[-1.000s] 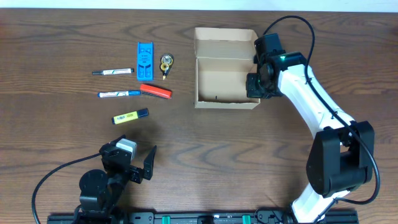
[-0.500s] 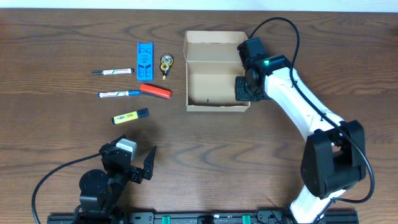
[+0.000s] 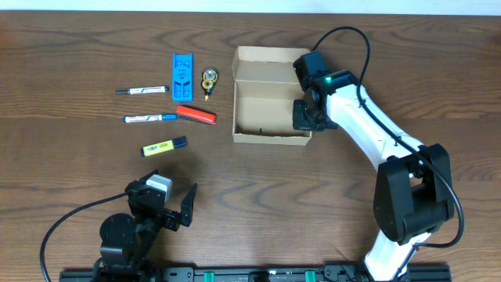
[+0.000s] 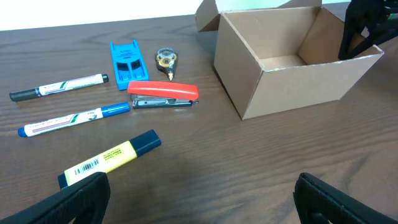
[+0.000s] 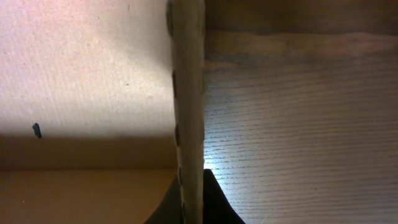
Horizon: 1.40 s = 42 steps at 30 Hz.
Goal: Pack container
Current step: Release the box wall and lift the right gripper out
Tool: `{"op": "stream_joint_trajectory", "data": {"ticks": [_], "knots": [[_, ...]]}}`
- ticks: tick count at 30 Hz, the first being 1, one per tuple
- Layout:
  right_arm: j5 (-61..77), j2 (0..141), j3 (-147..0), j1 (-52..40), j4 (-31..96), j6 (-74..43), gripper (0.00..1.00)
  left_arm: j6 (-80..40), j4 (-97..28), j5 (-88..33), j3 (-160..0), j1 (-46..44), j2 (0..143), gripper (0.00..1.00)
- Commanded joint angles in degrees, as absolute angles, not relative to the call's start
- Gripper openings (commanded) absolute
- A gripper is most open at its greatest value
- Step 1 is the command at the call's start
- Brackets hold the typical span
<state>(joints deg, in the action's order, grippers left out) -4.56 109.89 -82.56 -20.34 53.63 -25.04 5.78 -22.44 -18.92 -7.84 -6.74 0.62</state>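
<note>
The container (image 3: 270,106) is an open tan cardboard box with its flap folded back, empty; it also shows in the left wrist view (image 4: 292,68). My right gripper (image 3: 305,114) is shut on the box's right wall (image 5: 188,99), one finger inside and one outside. Left of the box lie a blue clip (image 3: 182,74), a small round tape dispenser (image 3: 209,79), a red stapler (image 3: 196,114), two white markers (image 3: 142,91) (image 3: 149,119) and a yellow highlighter (image 3: 163,146). My left gripper (image 3: 168,205) is open and empty near the front edge, its fingers (image 4: 199,199) wide apart.
The dark wooden table (image 3: 313,196) stretches to the front and right of the box. The right arm's white links (image 3: 376,133) reach across the right half.
My right gripper has dragged the box to the left, closer to the stationery. The left arm has not moved.
</note>
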Motion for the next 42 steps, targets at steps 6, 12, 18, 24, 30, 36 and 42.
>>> {"op": "stream_joint_trajectory", "data": {"ticks": [6,12,18,24,30,36,42], "knots": [[-4.32,109.80,-83.57,-21.45,53.60,-26.11,0.01,4.93,-22.41,-19.09,-6.63,-6.39,0.30,0.95],[-4.25,109.80,-83.57,-21.47,53.54,-26.09,0.01,4.93,-22.41,-19.09,-6.63,-6.39,0.30,0.95],[-2.28,109.80,-83.57,-21.47,53.78,-25.50,0.01,4.93,-22.41,-19.09,-6.63,-6.39,0.30,0.95],[-1.45,109.80,-83.57,-21.47,53.87,-25.65,0.01,4.93,-22.41,-19.09,-6.63,-6.39,0.30,0.95],[-1.50,109.80,-83.57,-21.47,54.50,-25.19,0.01,4.93,-22.41,-19.09,-6.63,-6.39,0.30,0.95],[-2.61,109.80,-83.57,-21.41,55.77,-23.73,0.01,4.93,-22.41,-19.09,-6.63,-6.39,0.30,0.95],[-2.76,109.80,-83.57,-21.41,55.90,-23.53,0.01,4.93,-22.41,-19.09,-6.63,-6.39,0.30,0.95]]}}
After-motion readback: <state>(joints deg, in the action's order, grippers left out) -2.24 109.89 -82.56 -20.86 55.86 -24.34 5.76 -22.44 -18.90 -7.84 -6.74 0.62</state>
